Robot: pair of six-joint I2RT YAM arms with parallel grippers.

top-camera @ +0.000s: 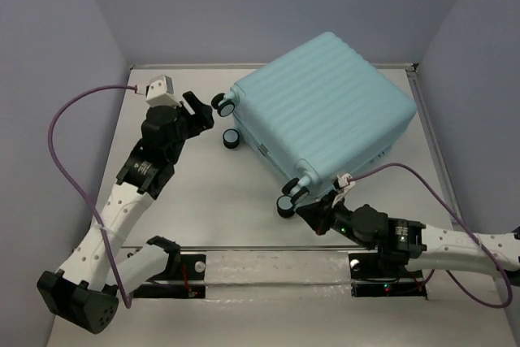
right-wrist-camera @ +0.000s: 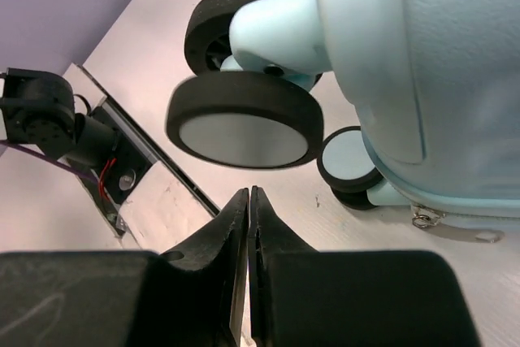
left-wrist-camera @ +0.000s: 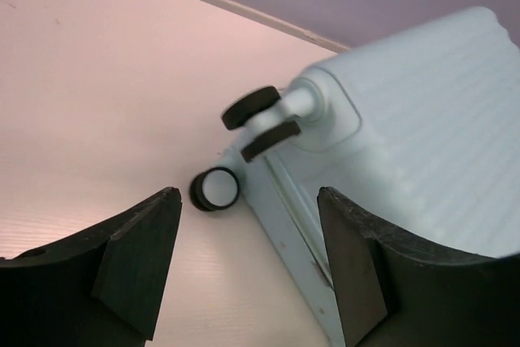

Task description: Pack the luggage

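- The left gripper [top-camera: 205,111] sits at 9 o'clock of the suitcase [top-camera: 325,107], jaws spread wide and empty, facing the end wheels [top-camera: 221,105].
- The closed suitcase lies flat on the table [top-camera: 203,201], toward 1 o'clock from the table's middle, ribbed shell up.
- The right gripper [right-wrist-camera: 249,197] sits at the suitcase's 7 o'clock corner, jaws pressed together on nothing, just below a corner wheel [right-wrist-camera: 244,119].
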